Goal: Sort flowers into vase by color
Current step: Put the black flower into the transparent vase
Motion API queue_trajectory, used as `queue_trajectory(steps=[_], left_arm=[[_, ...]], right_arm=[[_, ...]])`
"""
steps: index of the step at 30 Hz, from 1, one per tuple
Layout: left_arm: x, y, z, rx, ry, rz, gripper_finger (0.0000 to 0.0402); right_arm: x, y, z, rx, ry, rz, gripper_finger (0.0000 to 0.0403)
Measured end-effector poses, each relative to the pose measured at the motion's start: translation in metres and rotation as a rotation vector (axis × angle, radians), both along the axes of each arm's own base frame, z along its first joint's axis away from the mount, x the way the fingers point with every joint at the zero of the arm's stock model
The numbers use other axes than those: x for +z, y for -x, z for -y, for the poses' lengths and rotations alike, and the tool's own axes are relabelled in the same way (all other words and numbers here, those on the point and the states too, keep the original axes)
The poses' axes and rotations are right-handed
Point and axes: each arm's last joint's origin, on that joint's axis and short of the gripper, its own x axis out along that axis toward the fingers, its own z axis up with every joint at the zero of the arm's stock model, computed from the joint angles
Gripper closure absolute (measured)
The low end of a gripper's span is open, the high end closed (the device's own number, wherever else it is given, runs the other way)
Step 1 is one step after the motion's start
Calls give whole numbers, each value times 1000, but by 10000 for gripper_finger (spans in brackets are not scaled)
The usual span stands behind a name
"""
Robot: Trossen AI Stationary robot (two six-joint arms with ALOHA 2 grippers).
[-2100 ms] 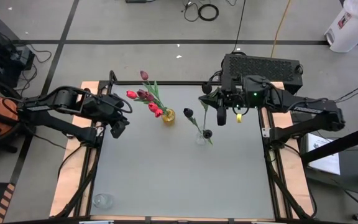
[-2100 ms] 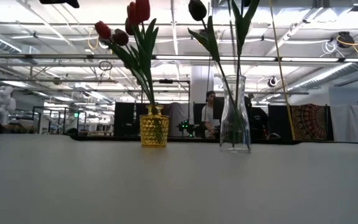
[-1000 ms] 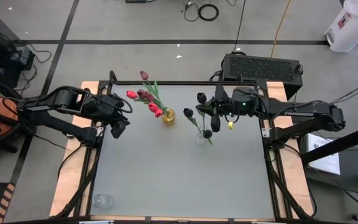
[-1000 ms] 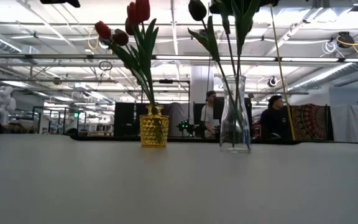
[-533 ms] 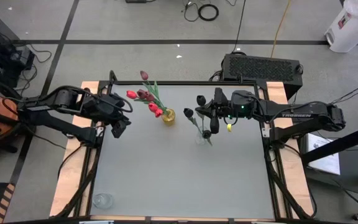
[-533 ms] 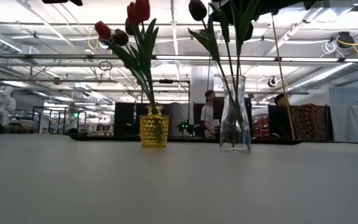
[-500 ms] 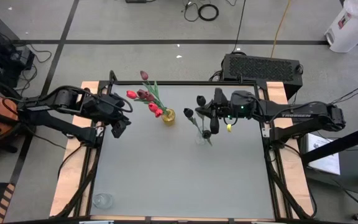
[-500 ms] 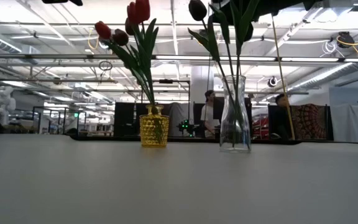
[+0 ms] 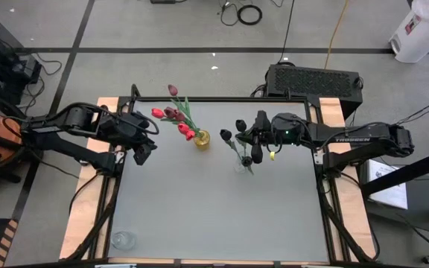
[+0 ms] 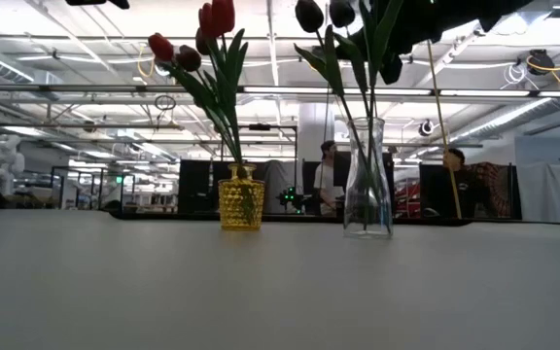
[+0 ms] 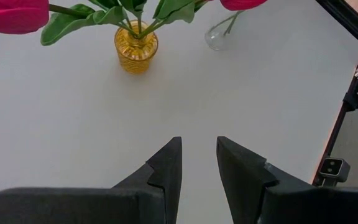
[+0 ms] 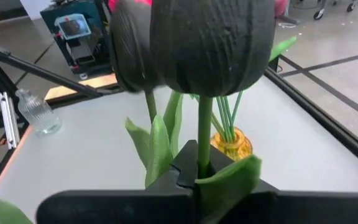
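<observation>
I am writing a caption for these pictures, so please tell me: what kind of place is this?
Most likely a large open industrial lab or workshop. The low view shows a high ceiling with exposed beams and strip lights, people at workstations behind the table, and the high view shows a concrete floor with taped lines and cables.

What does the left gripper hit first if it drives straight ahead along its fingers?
Probably bare table first, since the open left gripper angles down at it. Further along that line stand the yellow vase and clear vase; depth is hard to judge.
</observation>
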Motion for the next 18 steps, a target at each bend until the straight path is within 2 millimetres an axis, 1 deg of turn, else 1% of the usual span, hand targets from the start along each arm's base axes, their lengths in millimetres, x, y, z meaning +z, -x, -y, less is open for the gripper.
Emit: queue_trajectory(steps=[5,18], left_arm=[[0,0,0,0,0,0,295],[0,0,0,1,0,0,295]], right_arm=[[-11,2,0,0,-4,-29,403],[-6,0,0,-1,4,25,403]])
